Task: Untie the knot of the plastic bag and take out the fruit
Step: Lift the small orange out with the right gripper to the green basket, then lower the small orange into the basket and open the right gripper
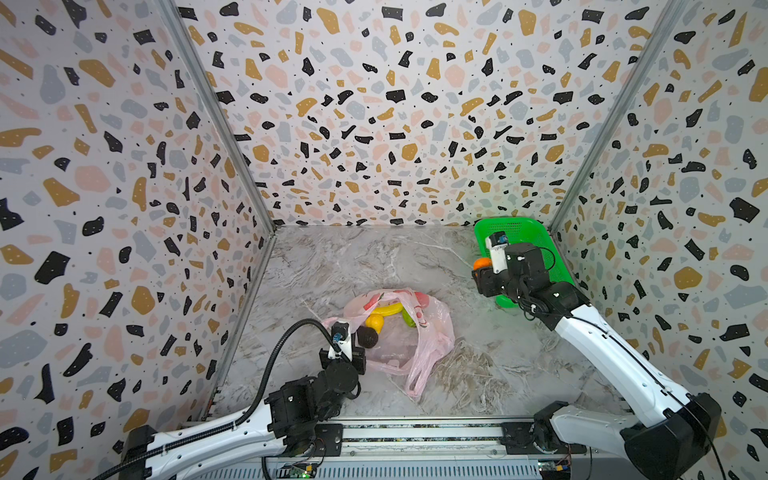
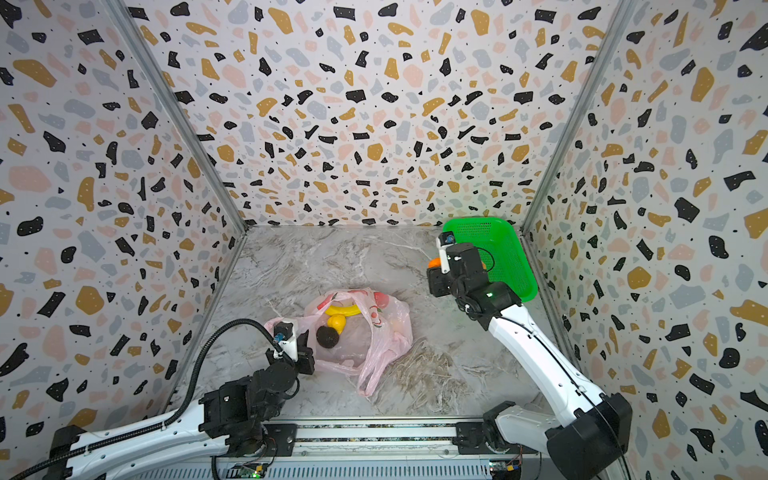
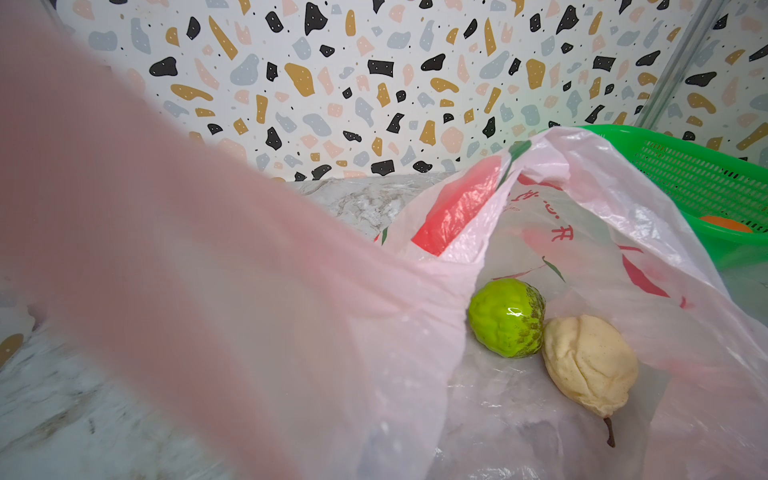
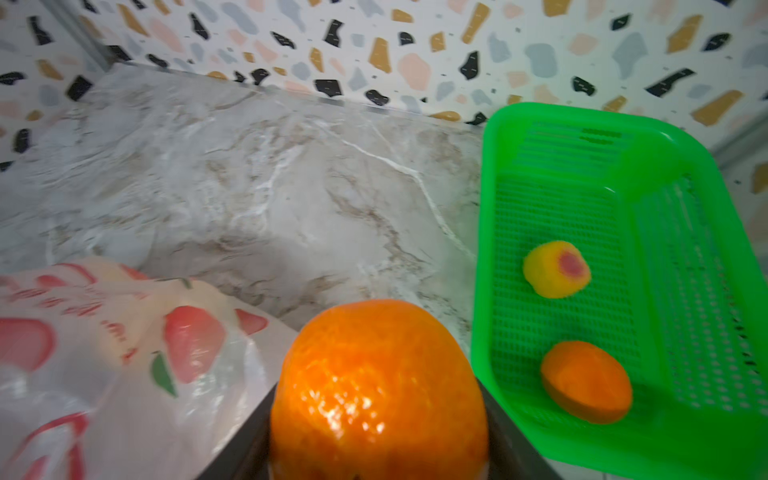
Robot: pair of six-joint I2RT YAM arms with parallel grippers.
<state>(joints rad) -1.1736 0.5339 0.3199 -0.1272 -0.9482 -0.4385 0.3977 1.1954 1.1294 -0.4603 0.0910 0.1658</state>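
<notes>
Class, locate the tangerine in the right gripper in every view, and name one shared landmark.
Both top views: tangerine right of centre, by the basket's left rim.
Left wrist: not in it.
Right wrist: close up between the jaws.
Landmark: the basket, in all four.

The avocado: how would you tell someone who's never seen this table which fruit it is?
Find the marble table, then the pink plastic bag crumpled in its middle. At the bag's left edge, in a top view, sits the avocado. It is the only dark, almost black fruit; the banana and the round yellow fruit next to it are bright.
</notes>
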